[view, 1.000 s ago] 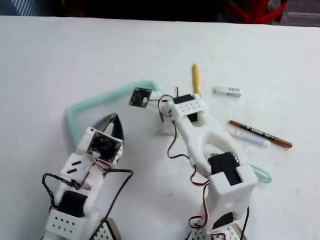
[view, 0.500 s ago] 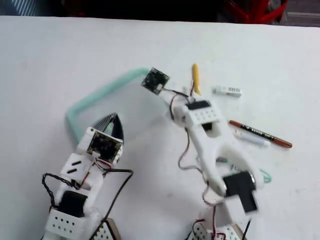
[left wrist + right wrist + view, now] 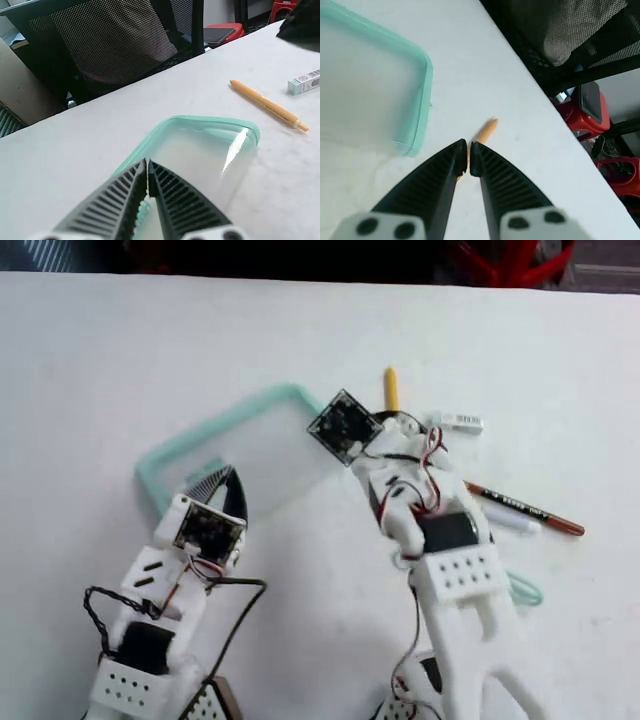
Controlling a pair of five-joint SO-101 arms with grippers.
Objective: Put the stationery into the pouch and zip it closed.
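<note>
The clear pouch point(image 3: 235, 445) with a teal edge lies left of the table's middle. My left gripper point(image 3: 147, 167) is shut on the near edge of the pouch point(image 3: 200, 150), and in the high view this gripper point(image 3: 228, 480) rests over the pouch's near part. My right gripper point(image 3: 468, 150) is shut with nothing in it, just off the corner of the pouch point(image 3: 370, 85), and its tips hang over one end of the yellow pen point(image 3: 486, 129). Beside that pen point(image 3: 391, 388) lie a white eraser point(image 3: 458, 422), a red-brown pen point(image 3: 525, 508) and a white pen point(image 3: 515, 521).
A small teal loop point(image 3: 526, 590) lies beside the right arm's base. The right arm's wrist camera point(image 3: 345, 427) hides its fingers from above. Chairs point(image 3: 115, 45) stand beyond the table's far edge. Bare tabletop point(image 3: 120, 350) stretches behind and left of the pouch.
The right arm has swung from the pouch's far corner toward the yellow pen. The pouch's far edge shifted and its outline changed. The left arm has kept still.
</note>
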